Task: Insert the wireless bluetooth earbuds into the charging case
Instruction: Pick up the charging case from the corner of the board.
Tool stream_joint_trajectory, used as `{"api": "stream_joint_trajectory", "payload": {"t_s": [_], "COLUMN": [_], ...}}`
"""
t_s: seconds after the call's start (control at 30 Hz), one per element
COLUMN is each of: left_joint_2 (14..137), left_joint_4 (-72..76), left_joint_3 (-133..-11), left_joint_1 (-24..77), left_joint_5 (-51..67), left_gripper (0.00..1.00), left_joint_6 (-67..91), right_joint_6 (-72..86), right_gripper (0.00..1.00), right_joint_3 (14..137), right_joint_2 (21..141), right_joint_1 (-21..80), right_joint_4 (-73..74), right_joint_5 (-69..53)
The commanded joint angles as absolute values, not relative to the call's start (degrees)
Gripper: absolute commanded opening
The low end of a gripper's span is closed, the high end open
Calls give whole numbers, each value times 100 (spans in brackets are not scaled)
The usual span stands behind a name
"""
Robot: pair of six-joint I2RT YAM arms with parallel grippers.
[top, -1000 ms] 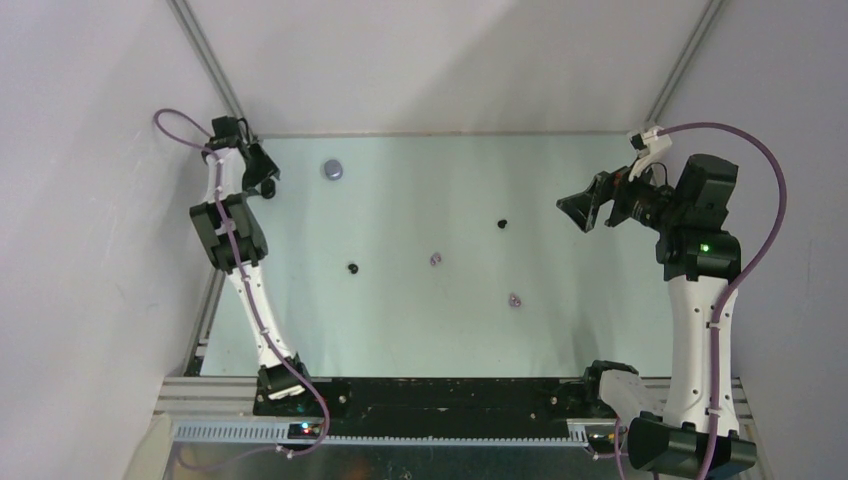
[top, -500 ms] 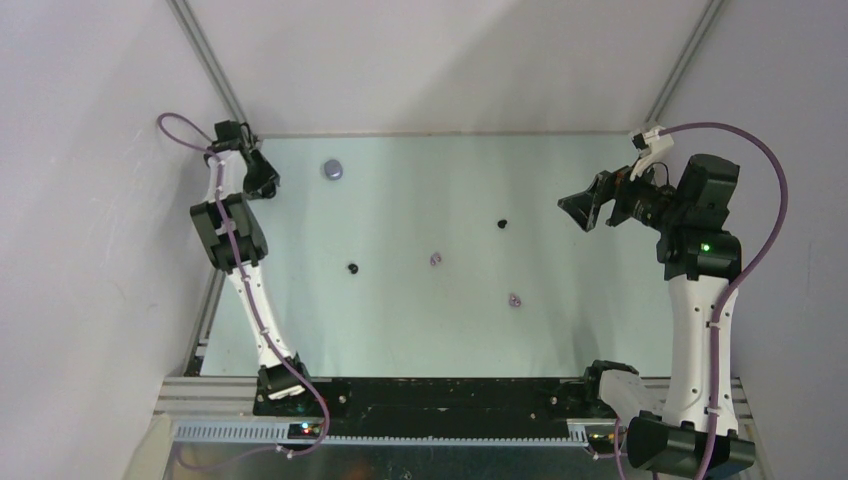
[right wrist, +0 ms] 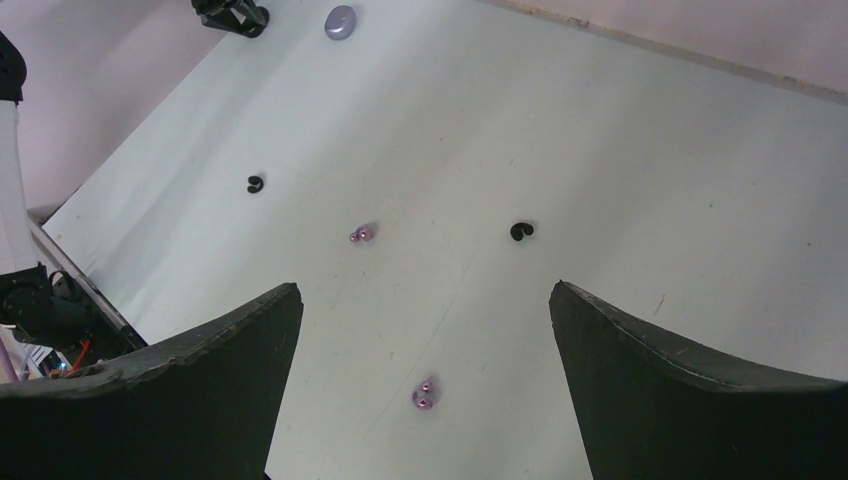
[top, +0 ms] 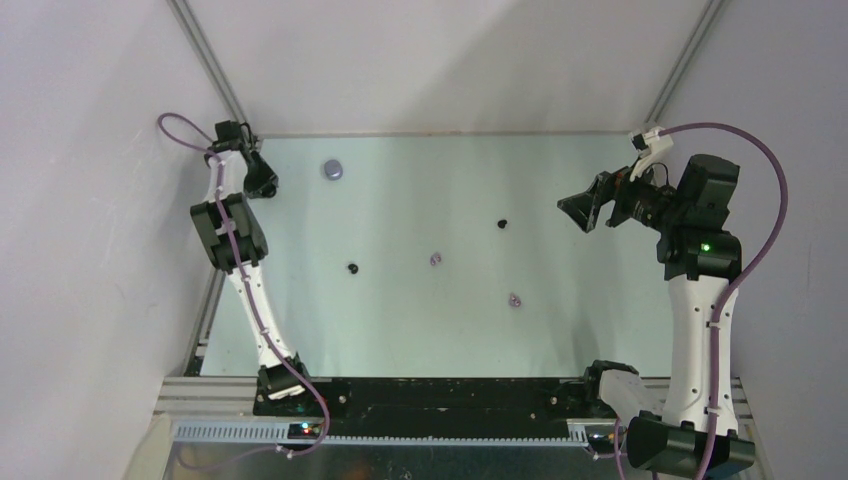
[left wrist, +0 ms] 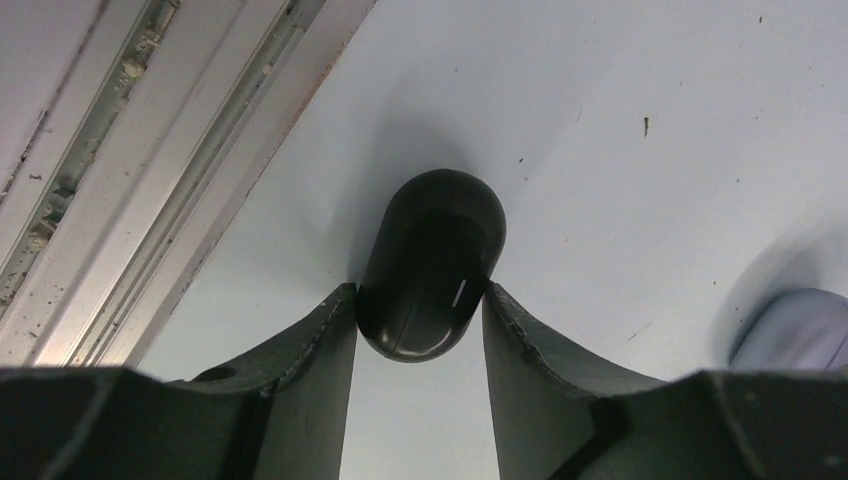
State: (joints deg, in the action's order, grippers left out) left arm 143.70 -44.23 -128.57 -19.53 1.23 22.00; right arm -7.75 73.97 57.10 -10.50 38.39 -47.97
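In all there are four earbuds: two black earbuds (top: pixel 352 268) (top: pixel 502 224) and two lilac earbuds (top: pixel 435 259) (top: pixel 514 299), all spread around the middle of the frame. There are two cases: one lilac-grey case (top: pixel 333 169) at the upper left, and one black case (left wrist: pixel 432 265) in the left wrist view. There are two arms, the left arm (top: pixel 245 285) and the right arm (top: pixel 695 330).

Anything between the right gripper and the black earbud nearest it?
Nothing. In the top external view, only bare table runs from the right gripper to that black earbud.
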Motion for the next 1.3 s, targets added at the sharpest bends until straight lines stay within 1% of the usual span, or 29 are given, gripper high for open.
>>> {"api": "stream_joint_trajectory", "payload": {"t_s": [0.0,0.1,0.17,0.23,0.43,0.7,0.9,1.1,1.27], "left_joint_2": [14165,14170,14144,14016,13125,12215,11732,11366,11127], "left_joint_4": [-4377,-4422,-4417,-4337,-3836,-3954,-3957,-3934,-3822], "left_joint_3": [-12758,-12753,-12722,-12562,-11535,-10300,-9442,-8976,-8774], "left_joint_1": [-1967,-1966,-1967,-1980,-1948,-1483,-719,478,1321], "left_joint_5": [113,320,450,532,750,1262,1441,1432,1473], "left_gripper": [32,19,16,16,16,16,16,18,21], "left_joint_6": [2274,2188,2082,1984,1571,465,-712,-1510,-1859], "right_joint_6": [-797,-799,-799,-788,-786,-780,-750,-823,-841], "right_gripper": [100,100,100,100,100,100,100,100,100], "right_joint_3": [7676,7698,7706,7726,7773,7770,7772,7678,7508], "right_joint_2": [5691,5707,5728,5739,5706,5702,5929,6090,6153], "right_joint_1": [-1042,-1017,-993,-960,-864,-580,-172,310,574], "right_joint_4": [3823,3825,3819,3806,3789,3718,3588,3481,3320], "right_joint_5": [-4932,-4939,-4935,-4936,-4931,-4868,-4691,-4478,-4398]}}
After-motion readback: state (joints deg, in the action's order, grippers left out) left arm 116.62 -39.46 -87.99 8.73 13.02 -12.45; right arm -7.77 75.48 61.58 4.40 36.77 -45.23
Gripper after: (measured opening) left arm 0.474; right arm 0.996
